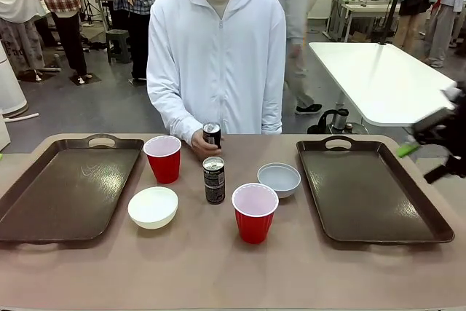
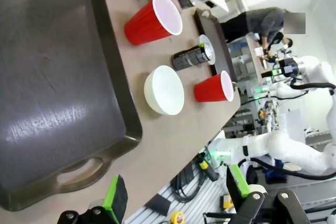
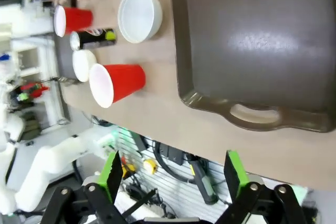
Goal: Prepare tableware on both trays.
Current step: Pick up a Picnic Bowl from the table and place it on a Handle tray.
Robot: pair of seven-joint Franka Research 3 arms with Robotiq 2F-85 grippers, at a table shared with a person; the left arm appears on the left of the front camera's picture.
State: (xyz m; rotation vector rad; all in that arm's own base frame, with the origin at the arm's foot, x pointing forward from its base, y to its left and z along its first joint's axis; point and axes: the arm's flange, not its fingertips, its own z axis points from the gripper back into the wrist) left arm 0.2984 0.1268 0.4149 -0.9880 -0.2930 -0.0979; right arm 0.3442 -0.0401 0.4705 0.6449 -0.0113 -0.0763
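Front view, left: left tray (image 1: pixel 65 194) lies bare on the surface (image 1: pixel 218 274).
Left gripper (image 2: pixel 177 190): jaws wide apart, empty.
Centre: far cup (image 1: pixel 163 158), cream bowl (image 1: pixel 153 207), standing can (image 1: pixel 213 180), near cup (image 1: pixel 254 212) and grey bowl (image 1: pixel 279 178) wait between both trays; person's hand (image 1: pixel 198 143) grips held can (image 1: pixel 211 134).
Right: right tray (image 1: pixel 368 191) bare; right gripper (image 3: pixel 173 174) wide open, empty.
Risk: slim standing can, crowded by cups, likely topples if a finger clips it.

Person's hand (image 1: pixel 197 144) holding can (image 1: pixel 212 134), second can (image 1: pixel 214 180) upright on table (image 1: pixel 218 274)
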